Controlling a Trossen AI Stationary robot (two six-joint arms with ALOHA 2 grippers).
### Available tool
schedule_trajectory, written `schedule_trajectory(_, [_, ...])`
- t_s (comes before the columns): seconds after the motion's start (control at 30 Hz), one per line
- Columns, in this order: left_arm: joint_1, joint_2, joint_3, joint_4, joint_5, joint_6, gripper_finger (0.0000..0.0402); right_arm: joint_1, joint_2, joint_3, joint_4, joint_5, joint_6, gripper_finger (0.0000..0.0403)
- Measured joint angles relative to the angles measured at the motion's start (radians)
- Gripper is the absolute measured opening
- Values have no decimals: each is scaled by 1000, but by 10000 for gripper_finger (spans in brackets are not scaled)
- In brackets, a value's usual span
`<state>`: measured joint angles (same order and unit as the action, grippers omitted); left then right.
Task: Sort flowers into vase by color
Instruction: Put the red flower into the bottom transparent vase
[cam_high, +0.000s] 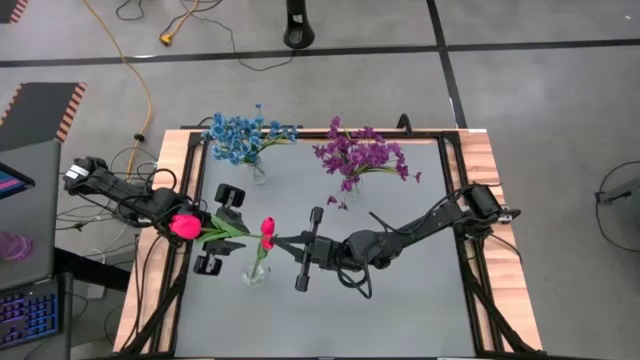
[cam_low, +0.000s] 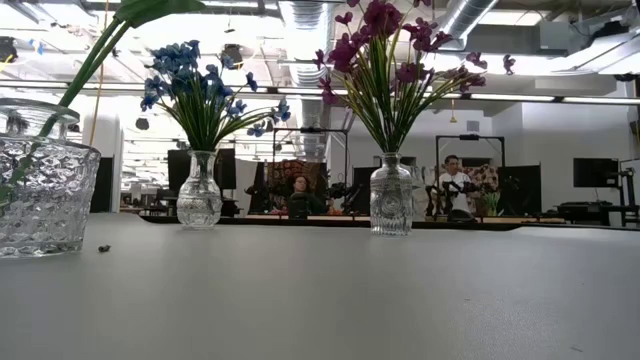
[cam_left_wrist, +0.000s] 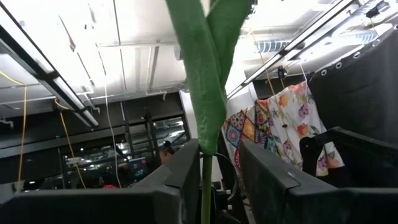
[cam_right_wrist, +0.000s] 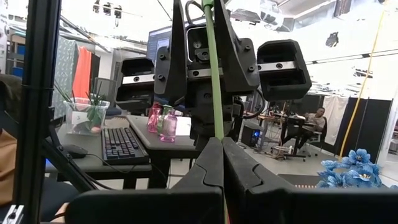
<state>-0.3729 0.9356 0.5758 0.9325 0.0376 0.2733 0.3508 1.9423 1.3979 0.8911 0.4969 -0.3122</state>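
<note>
Grey matte table (cam_high: 400, 290), wood-edged, in an open workshop; three ribbed glass vases. The left gripper (cam_high: 222, 229) is closing around, and the right gripper (cam_high: 290, 242) pinches, a pink tulip (cam_high: 184, 225) stalk, seemingly level, left of centre.

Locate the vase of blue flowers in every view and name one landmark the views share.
High view: vase of blue flowers at the table's far left.
Low view: left of centre.
Left wrist view: not in it.
Right wrist view: only blue blooms at the edge.
Shared landmark: vase of purple flowers.
</note>
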Motion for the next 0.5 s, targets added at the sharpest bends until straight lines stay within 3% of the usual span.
schedule_trajectory(0.33, [0,0,0,1,-1,0,9,1,0,0,3,-1,-2,32])
schedule_trajectory(0.5, [0,0,0,1,-1,-5,8,2,0,0,7,-1,-2,62])
